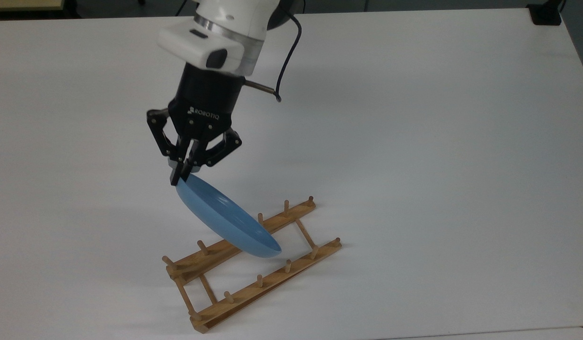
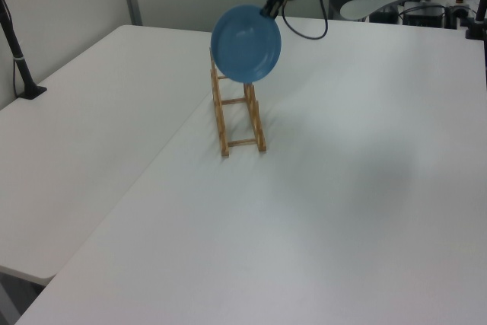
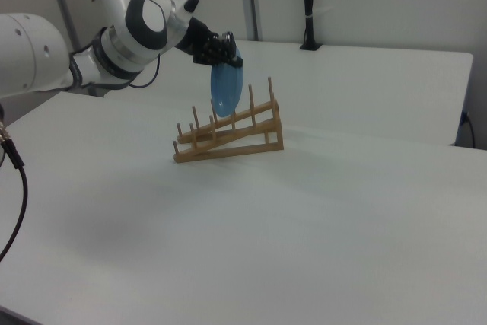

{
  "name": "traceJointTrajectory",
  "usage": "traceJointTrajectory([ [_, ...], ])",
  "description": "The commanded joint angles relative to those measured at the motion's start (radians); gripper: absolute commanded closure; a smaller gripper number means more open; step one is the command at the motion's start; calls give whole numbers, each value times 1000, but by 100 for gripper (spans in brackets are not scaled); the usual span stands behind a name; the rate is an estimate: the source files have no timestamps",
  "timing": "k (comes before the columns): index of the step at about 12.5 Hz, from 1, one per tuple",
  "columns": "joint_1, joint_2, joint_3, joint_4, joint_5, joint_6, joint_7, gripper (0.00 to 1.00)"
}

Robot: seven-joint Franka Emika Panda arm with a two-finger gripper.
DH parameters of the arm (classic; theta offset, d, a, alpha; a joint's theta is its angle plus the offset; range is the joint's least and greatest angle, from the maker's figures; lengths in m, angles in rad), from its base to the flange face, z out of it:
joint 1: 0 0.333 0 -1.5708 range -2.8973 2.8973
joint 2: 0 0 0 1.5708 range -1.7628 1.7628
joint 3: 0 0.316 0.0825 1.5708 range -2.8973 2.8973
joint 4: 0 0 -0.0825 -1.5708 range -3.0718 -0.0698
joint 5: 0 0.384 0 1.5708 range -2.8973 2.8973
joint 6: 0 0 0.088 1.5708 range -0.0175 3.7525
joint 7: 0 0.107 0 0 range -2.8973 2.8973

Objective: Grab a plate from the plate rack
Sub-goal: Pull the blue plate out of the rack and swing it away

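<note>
Plate [image 1: 227, 221]: round, shallow, glossy light blue, raised rim; hangs tilted at centre-left of the top view, above the plate rack [image 1: 253, 264]. End effector [image 1: 181, 175]: black, fingers clamped on the plate's upper rim. Rack: light wood, two pegged rails, on white counter [image 1: 437, 165].

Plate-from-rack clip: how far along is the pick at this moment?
Done: the gripper is shut on the plate at its upper rim. In hand: the plate hangs tilted over the plate rack; in the right view its lower edge looks clear of the rails but still sits between the pegs. Left: carrying it clear of the rack.
</note>
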Motion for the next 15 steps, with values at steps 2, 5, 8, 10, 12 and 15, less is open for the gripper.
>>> traceJointTrajectory([
  [2,3,-52,-2,-26,227,-58,-6,98],
  [5,9,-83,6,-33,572,-254,-216,97],
  [8,18,-94,7,-74,703,-556,-544,96],
  [10,43,-91,9,-125,703,-621,-666,96],
  [12,66,-85,9,-192,703,-634,-744,96],
  [15,102,-45,9,-230,703,-636,-783,96],
])
